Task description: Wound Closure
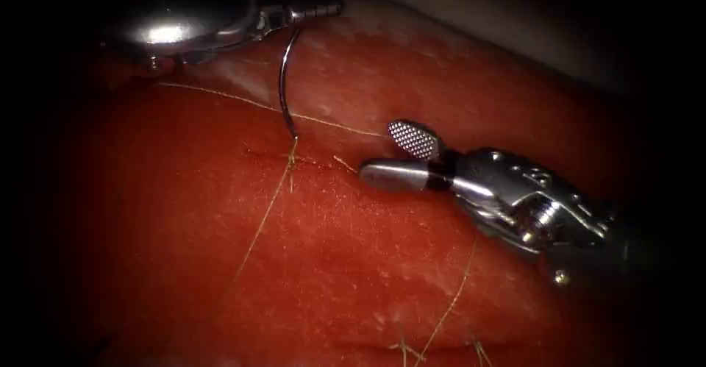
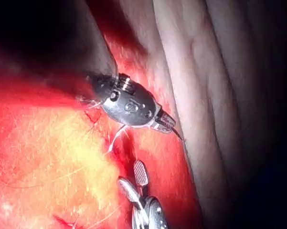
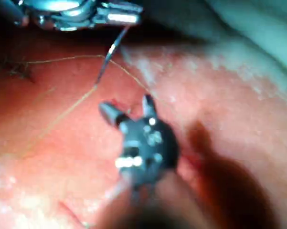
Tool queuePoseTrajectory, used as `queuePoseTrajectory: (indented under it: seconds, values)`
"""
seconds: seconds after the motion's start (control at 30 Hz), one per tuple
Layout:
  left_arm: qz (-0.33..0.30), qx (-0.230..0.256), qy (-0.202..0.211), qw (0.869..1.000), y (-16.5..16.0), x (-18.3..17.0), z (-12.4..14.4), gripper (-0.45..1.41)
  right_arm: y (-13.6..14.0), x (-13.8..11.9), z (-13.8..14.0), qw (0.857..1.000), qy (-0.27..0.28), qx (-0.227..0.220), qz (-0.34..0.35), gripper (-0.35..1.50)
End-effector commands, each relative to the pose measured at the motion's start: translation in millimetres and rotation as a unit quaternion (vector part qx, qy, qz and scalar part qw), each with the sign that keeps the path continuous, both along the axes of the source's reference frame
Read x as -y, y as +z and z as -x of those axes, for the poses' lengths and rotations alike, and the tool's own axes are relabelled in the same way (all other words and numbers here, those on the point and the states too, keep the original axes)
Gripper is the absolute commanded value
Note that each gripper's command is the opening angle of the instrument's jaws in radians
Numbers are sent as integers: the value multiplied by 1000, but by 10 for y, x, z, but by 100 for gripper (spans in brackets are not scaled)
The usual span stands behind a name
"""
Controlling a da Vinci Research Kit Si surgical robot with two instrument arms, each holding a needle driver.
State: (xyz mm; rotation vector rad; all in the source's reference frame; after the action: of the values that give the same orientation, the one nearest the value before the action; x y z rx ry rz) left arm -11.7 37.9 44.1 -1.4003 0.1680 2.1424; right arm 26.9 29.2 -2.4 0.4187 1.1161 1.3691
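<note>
Needle (image 1: 284, 80) held by the left tool (image 1: 312, 10) near its tip — back end just over the cut (image 1: 294, 159), not in the tissue (image 1: 441, 87).
Endoscope view: thread (image 1: 257, 223) trails from the cut toward the tissue's near edge; right tool (image 1: 401, 157) is spread, holding nothing.
Left wrist view: left tool (image 2: 166, 122) pressed together near the tissue's far edge.
Right wrist view: right tool (image 3: 126, 109) gapes beside the cut. I judge the next move needs a steady grip.

Endoscope: heavy dark vignette all round, light pooled mid-tissue (image 1: 331, 249). Hard glare on left tool (image 1: 312, 12) body, sharp highlights on right tool (image 1: 397, 157). Right wrist view: soft blur throughout, own tool's shadow cast on tissue behind its jaws.
</note>
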Motion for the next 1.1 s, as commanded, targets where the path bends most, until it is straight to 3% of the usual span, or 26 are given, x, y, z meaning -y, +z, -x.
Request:
queuePoseTrajectory:
  seconds: [0.03, 0.27, 0.53, 0.83, 0.9, 0.97, 1.0, 1.07, 1.1]
  values:
    - [27, -15, 9, 999, 1, 7, 8, -35, -2, -4, -18, 1000, 0, 2, -2, 89]
    - [83, -34, 18, 996, -9, 16, 9, -35, -14, -8, -42, 1000, 3, 6, -11, 89]
    - [102, -34, 15, 994, -19, 16, 9, -35, -1, -2, -85, 1000, -11, -1, -24, 88]
    - [109, -33, 21, 993, -22, 18, 13, -35, 2, -5, -101, 1000, -9, -2, -28, 81]
    - [109, -32, 23, 993, -23, 19, 14, -35, 3, -6, -100, 1000, -8, -1, -28, 68]
    - [111, -32, 25, 993, -24, 20, 15, -35, 2, -6, -100, 1000, -9, -1, -28, 24]
    - [111, -31, 25, 993, -25, 21, 15, -35, 1, -6, -100, 999, -24, -11, -33, -35]
    - [110, -26, 31, 993, -27, 22, 18, -35, -1, -4, -100, 999, -29, 1, -38, -35]
    - [101, -19, 31, 994, -29, 19, 20, -11, -2, -3, -100, 999, -33, 6, -34, -35]
